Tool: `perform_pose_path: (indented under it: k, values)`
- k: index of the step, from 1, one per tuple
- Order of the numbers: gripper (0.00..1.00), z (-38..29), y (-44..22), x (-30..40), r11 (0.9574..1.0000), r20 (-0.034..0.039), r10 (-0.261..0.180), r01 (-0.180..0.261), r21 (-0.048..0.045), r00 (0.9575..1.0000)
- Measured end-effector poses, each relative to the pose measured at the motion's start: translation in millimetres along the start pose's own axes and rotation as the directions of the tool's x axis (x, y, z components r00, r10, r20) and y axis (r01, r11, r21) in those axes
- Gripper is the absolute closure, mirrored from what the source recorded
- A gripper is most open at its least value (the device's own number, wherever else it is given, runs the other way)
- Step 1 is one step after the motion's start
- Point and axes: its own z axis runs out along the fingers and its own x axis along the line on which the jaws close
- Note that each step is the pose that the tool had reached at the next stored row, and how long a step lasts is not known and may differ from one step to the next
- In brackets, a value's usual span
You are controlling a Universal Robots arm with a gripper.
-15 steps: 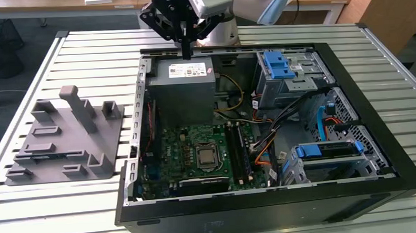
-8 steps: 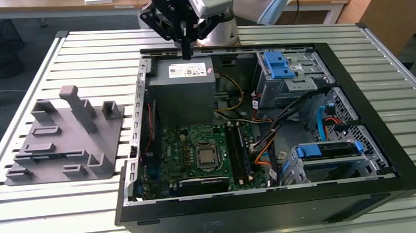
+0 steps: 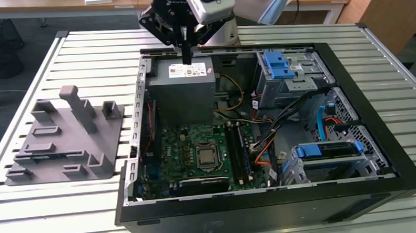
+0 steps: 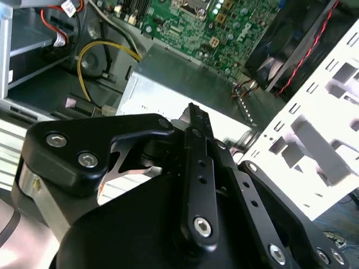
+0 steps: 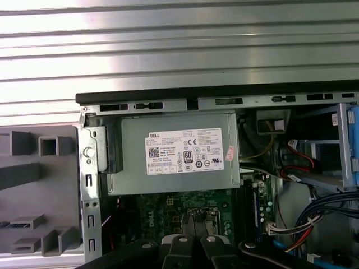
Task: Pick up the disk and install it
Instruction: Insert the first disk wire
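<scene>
Slatted metal table [image 3: 65, 217], wooden desk [image 3: 41, 3] behind

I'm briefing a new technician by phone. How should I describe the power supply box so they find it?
Find the open computer case on the slatted table. Inside, at the end nearest the robot's hand, sits a big grey metal box with a white label. Beside it lie a green circuit board and a drive cage with a blue latch; it alone is a plain closed block.

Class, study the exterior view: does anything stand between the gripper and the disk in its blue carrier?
Nothing visible blocks a path over the top. The gripper hangs above the power supply; the disk lies in the drive cage towards the exterior view's right. Lower down, cables cross between them.
</scene>
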Motion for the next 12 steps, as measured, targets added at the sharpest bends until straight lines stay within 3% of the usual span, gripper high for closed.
perform_pose_path:
  k: [6,12]
  values:
    - [0.89,-0.1,-16.9,-1.3,1.0,-0.0001,0.0,0.0,0.0001,1.0]
    - [0.89,0.8,-18.6,-1.7,0.9999,-0.0005,-0.011,0.011,0.0,0.9999]
